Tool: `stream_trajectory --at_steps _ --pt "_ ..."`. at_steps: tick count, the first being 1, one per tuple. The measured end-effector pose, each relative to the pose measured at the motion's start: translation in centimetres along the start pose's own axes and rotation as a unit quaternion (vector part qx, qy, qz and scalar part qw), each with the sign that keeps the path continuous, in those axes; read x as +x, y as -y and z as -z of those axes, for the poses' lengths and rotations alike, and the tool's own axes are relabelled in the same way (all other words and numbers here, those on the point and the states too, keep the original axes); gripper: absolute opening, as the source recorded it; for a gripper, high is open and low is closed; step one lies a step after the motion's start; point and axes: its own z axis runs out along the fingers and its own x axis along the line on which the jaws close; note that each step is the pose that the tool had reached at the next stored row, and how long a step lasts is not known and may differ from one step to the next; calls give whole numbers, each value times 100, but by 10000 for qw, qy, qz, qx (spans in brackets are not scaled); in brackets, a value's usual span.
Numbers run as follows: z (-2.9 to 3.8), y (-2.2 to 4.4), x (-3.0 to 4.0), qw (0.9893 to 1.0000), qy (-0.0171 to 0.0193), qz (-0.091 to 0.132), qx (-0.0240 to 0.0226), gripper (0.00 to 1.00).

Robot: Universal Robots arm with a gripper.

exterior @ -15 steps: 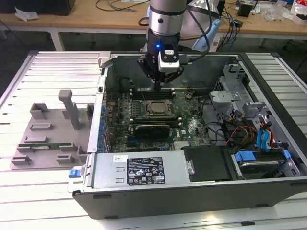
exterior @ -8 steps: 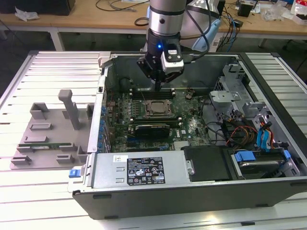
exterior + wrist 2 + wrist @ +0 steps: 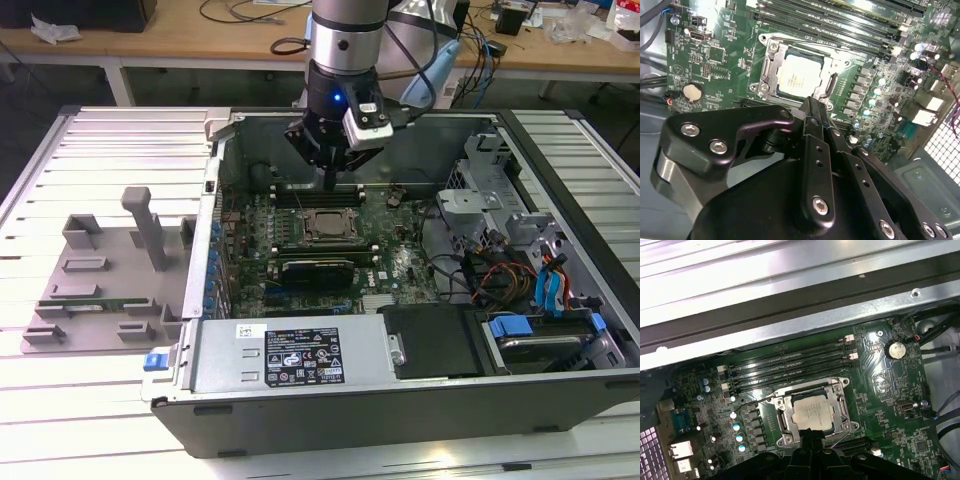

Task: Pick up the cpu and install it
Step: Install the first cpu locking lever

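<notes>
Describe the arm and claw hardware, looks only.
Silver-grey cylindrical arm with a black wrist section carrying a lit blue dot. A white-and-grey box is mounted at its side, cables trailing behind. The claw is matte black: angular linkage plates fastened with silver screws, narrowing to slim black fingers.

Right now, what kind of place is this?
Probably an electronics lab or robot workcell: an opened black desktop computer case on a ribbed white metal table, with cluttered wooden workbenches strewn with cables behind.

The exterior view looks down on the open computer case (image 3: 400, 400); both wrist views closely share its motherboard (image 3: 725, 60).
</notes>
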Motion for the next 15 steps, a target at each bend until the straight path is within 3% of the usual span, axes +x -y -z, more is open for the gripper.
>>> stream_trajectory --at_steps 9,15 --pt "0 0 0 9992 16 395 2 11" --pt "0 0 0 9972 30 743 4 11"
